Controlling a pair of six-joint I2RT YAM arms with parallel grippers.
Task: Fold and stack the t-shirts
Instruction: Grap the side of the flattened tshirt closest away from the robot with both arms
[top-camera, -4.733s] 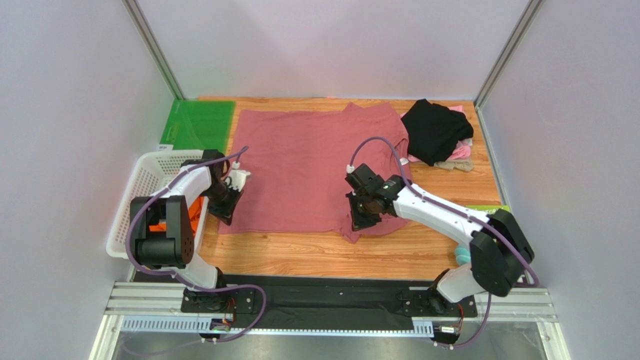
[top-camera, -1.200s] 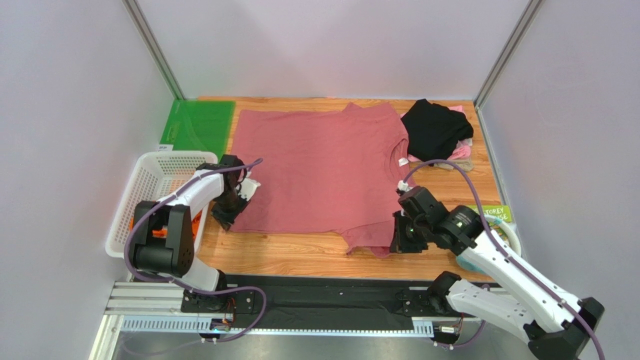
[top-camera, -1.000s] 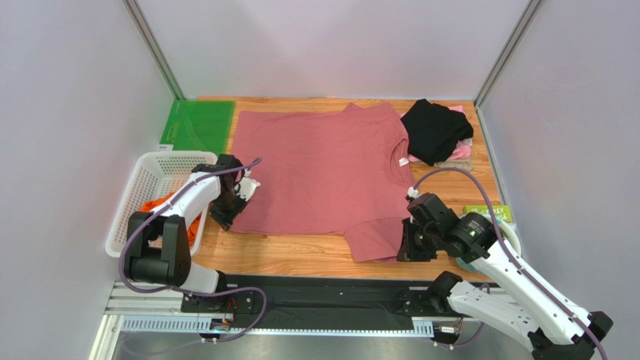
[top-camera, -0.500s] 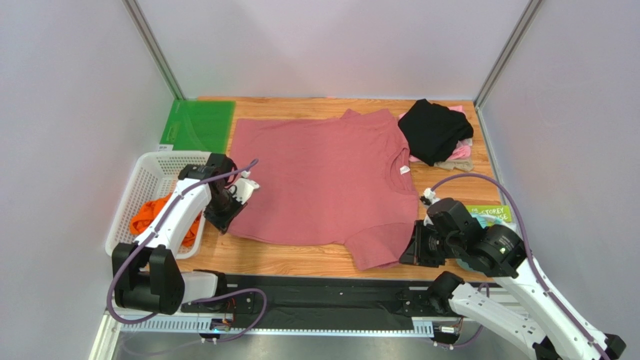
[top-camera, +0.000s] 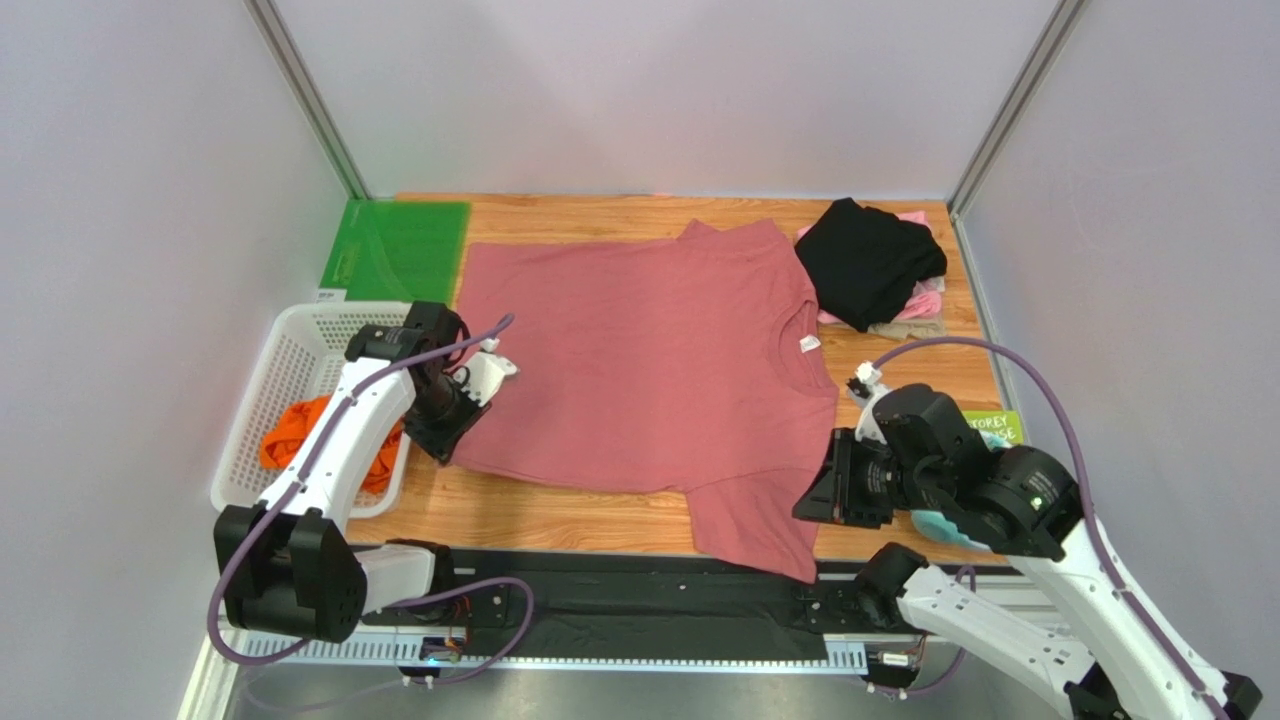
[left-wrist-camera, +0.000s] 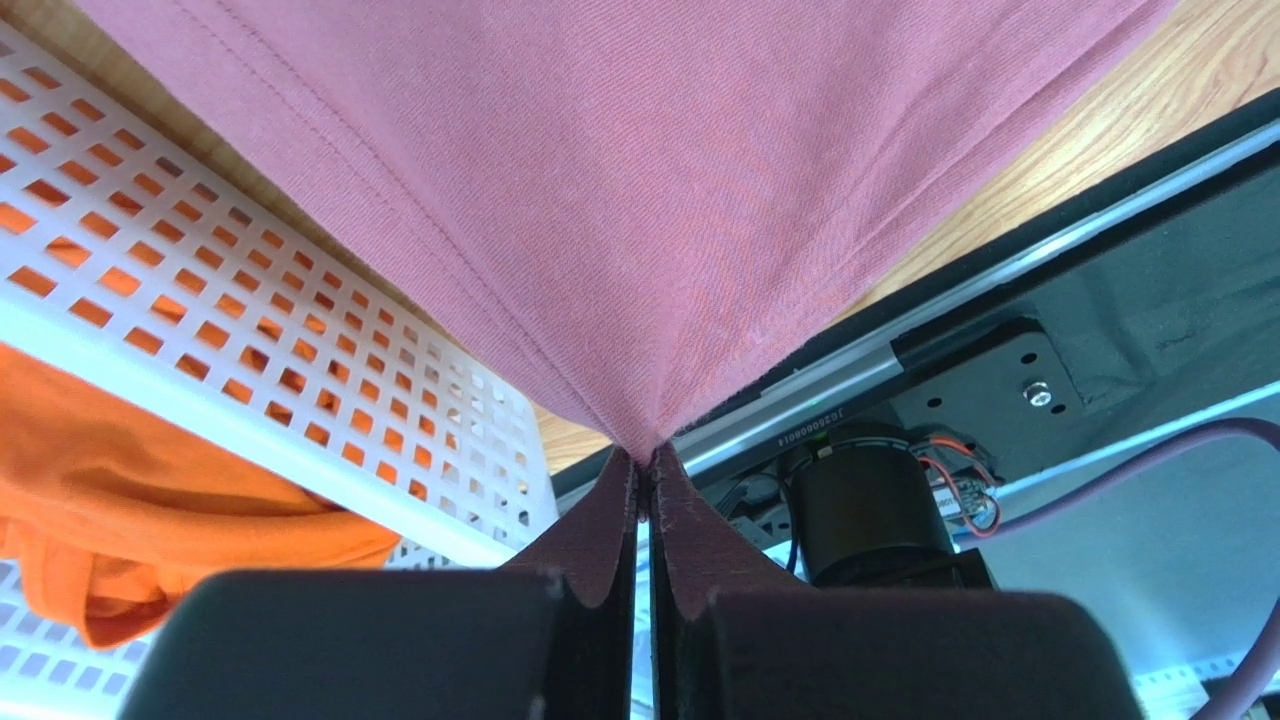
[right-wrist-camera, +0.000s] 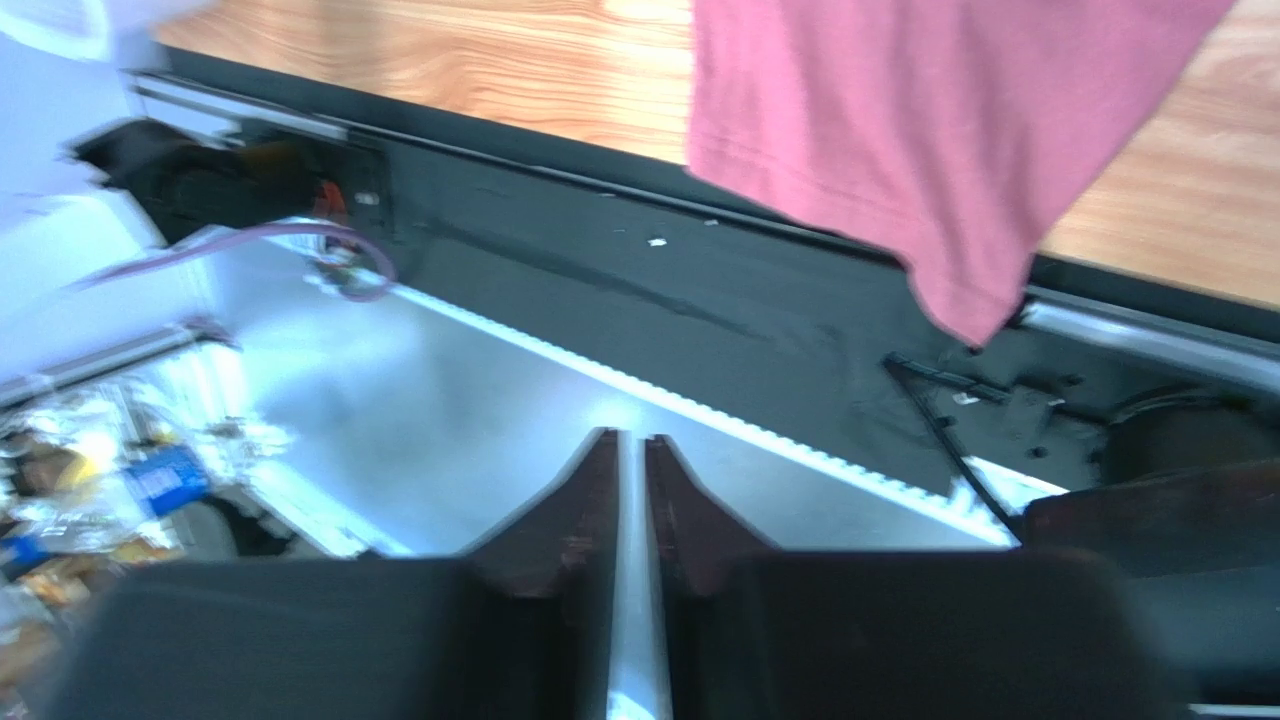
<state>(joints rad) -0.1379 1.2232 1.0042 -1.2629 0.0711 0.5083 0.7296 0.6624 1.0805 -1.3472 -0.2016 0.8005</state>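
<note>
Rose t-shirt (top-camera: 646, 360) — white neck label (top-camera: 809, 344), unreadable

The wooden surface (top-camera: 601, 518) carries a dusty-rose t-shirt (top-camera: 646, 353) spread flat across most of its middle, with one sleeve reaching past the near edge. In the far right corner lies a crumpled black shirt (top-camera: 869, 258) on top of pale pink cloth (top-camera: 912, 219). A green sheet (top-camera: 394, 248) lies flat in the far left corner. A white mesh basket (top-camera: 308, 353) sits at the left edge, seemingly partly off the wood. A green card (top-camera: 992, 428) lies at the right edge.
</note>
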